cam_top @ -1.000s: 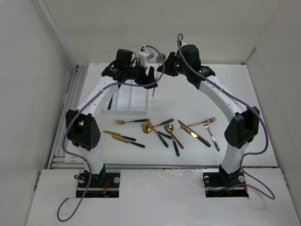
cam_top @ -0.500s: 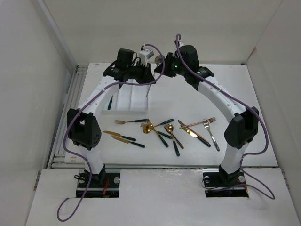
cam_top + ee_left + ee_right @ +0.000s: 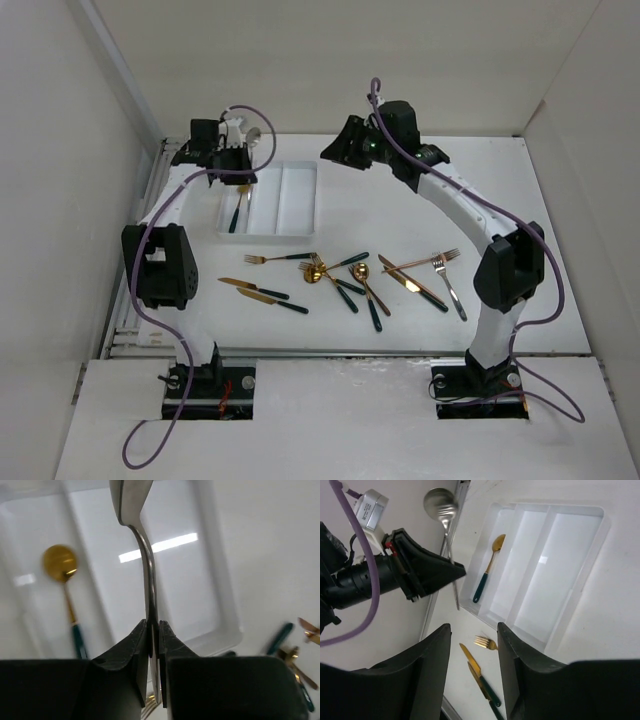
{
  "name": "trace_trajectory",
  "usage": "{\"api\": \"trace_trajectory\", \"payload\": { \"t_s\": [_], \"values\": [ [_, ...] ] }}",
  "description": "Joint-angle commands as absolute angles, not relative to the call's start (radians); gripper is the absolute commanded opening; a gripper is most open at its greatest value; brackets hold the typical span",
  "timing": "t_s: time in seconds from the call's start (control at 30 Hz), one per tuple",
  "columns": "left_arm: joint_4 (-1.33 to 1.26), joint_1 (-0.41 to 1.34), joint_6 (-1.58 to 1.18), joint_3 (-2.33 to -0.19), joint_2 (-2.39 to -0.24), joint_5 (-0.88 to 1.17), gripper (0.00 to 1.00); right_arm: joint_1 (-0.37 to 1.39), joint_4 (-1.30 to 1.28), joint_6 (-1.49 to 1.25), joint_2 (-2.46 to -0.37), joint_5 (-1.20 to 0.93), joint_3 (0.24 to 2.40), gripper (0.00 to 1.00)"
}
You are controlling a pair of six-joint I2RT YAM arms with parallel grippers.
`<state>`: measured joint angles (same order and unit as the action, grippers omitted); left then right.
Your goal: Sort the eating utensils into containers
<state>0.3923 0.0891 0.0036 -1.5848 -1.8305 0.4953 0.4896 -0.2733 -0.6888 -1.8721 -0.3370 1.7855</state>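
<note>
The left gripper [image 3: 236,165] has its 2 fingers [image 3: 135,645] pressed tight on the handle of a silver spoon [image 3: 146,560]. It holds the spoon in the air above the far-left corner of the white tray [image 3: 296,200], with the bowl pointing up and away and only a short piece of handle coming out below the pads. The tray has 3 long compartments, and the left one already keeps 1 gold spoon [image 3: 238,208] with a dark green handle, so I judge this is where the silver one belongs. To do the step well, I think the wrist should first tip the spoon until it lies along the compartment, not across the divider. Then the arm should come down low over the free part of the left compartment before the fingers let go (a drop from this height could make the spoon bounce into the middle one). It is better to lay it beside the gold spoon than on top of it. The right gripper [image 3: 474,632] stands spread apart and holds nothing, above the table [image 3: 400,200] just right of the far end of the tray. The loose utensils [image 3: 319,270] lie on the table nearer to the arm bases, the nearest ones close to the tray.
</note>
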Motion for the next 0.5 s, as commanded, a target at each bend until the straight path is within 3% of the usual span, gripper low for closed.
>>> {"api": "trace_trajectory", "payload": {
  "t_s": [0.0,0.47],
  "values": [
    [0.411,0.055,0.072,-1.539,-1.807,0.342,0.0,0.472,-0.247,-0.666,-1.832,-0.344,1.746,0.48],
    [0.362,0.003,0.11,-1.497,-1.954,0.247,0.0,0.454,-0.285,-0.638,-1.822,-0.334,1.724,0.48]
  ]
}}
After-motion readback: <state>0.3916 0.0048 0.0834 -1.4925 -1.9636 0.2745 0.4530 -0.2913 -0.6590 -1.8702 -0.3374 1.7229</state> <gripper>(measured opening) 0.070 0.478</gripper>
